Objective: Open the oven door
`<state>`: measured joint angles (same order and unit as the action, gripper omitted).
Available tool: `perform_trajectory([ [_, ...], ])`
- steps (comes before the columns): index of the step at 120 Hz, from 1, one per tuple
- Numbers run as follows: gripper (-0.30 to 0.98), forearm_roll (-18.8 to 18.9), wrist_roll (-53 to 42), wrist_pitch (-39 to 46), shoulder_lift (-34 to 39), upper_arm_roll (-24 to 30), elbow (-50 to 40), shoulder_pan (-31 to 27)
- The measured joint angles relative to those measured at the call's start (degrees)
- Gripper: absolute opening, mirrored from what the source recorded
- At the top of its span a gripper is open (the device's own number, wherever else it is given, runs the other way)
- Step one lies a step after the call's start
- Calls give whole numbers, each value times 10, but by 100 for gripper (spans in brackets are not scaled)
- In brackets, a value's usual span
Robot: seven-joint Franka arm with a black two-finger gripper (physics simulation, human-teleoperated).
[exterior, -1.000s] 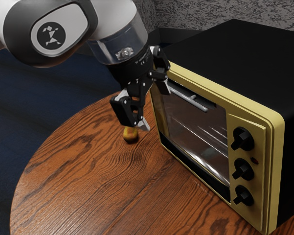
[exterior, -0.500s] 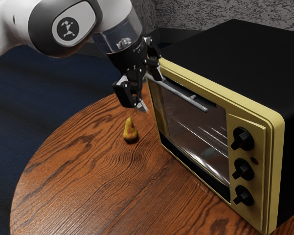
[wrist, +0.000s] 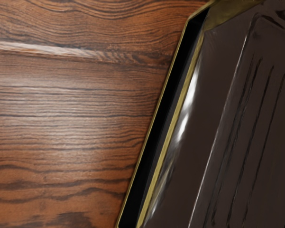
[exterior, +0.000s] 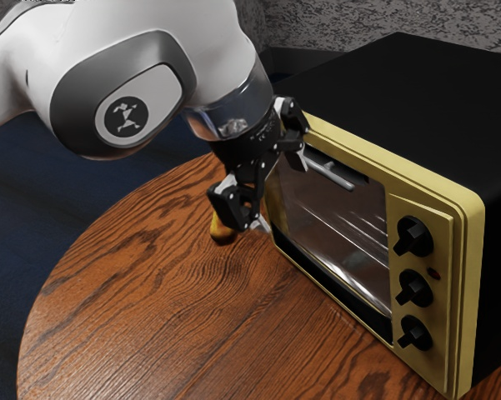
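In the exterior view my gripper [exterior: 281, 193] is open at the oven's front, its fingertips spread wide. The upper fingertip overlaps the far end of the silver handle [exterior: 338, 177]; whether they touch I cannot tell. Its other fingertip is lower, by the oven's far lower front edge. The yellow-framed black oven [exterior: 417, 108] has its glass door [exterior: 329, 225] shut. In the wrist view the dark door glass [wrist: 213, 104] lies beneath my hand, with the oven's yellow and black lower edge [wrist: 154, 142] beside it.
A yellow-brown pear [exterior: 221, 229] stands on the round wooden table [exterior: 167, 308], partly hidden behind the lower finger. Three black knobs [exterior: 413, 287] line the oven front at the exterior view's right.
After rising toward the exterior view's upper left, my hand has come down and toward its right, ending nearer the door. It now covers part of the pear. The oven door has not moved.
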<state>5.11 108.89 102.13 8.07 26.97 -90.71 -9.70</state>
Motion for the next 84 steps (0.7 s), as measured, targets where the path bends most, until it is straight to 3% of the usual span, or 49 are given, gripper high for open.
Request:
perform_trajectory([
  [30,69,5,-15,19,-53,-2,53,-6],
  [84,69,8,-36,34,-69,-4,50,-22],
])
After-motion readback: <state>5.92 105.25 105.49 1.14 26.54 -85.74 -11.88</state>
